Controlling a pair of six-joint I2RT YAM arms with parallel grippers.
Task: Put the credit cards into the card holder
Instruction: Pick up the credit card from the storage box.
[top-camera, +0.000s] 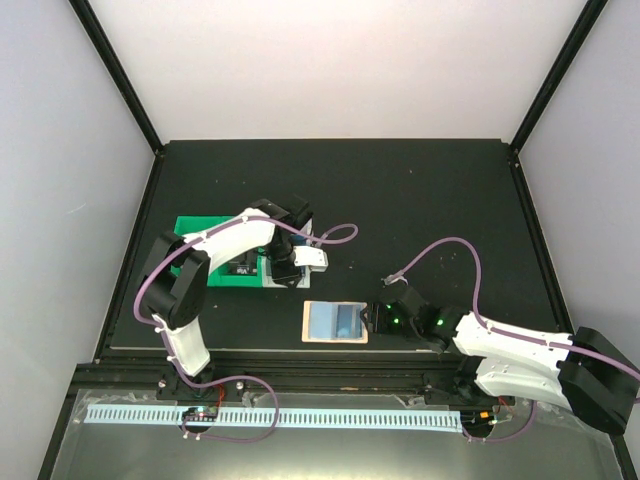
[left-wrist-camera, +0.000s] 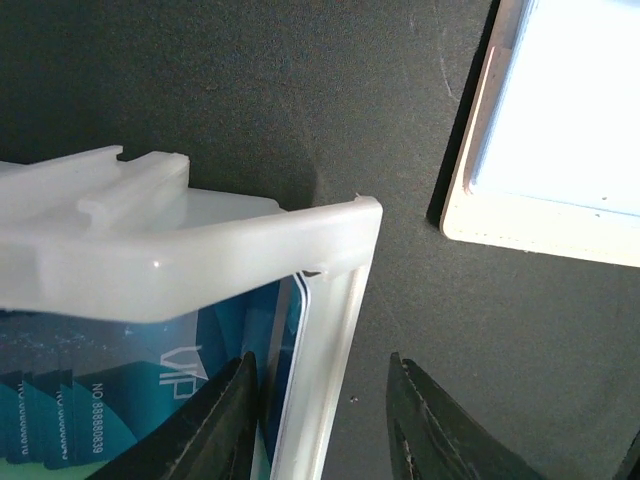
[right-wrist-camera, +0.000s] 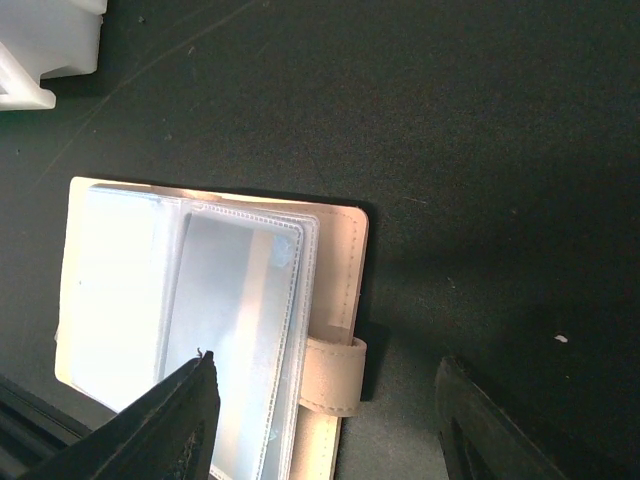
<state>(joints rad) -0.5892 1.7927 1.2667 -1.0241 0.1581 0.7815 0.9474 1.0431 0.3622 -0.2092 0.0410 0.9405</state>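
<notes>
We see the left gripper (left-wrist-camera: 323, 362) with its jaws partly apart, straddling the side wall of a white bin (left-wrist-camera: 200, 255). One finger (left-wrist-camera: 215, 425) sits inside the bin and the other stands outside over the black mat (left-wrist-camera: 300, 90); nothing is pinched between them. Right under the inner finger lie the credit cards (left-wrist-camera: 120, 395), blue with pale print, leaning against that same wall inside the bin. In the overhead view a green bin (top-camera: 200, 232) sits just beside the white one, on its left.

The right gripper (right-wrist-camera: 328, 362) is spread wide and holds nothing. One of its fingers (right-wrist-camera: 170, 425) hangs over the clear sleeves (right-wrist-camera: 235, 320) of the card holder (right-wrist-camera: 345, 260); the other is off to the side above bare mat. The card holder lies open and flat near the front edge of the mat, between the two arms, with its strap (right-wrist-camera: 330, 378) sticking out between the jaws. We cannot tell whether any sleeve already has a card in it.
</notes>
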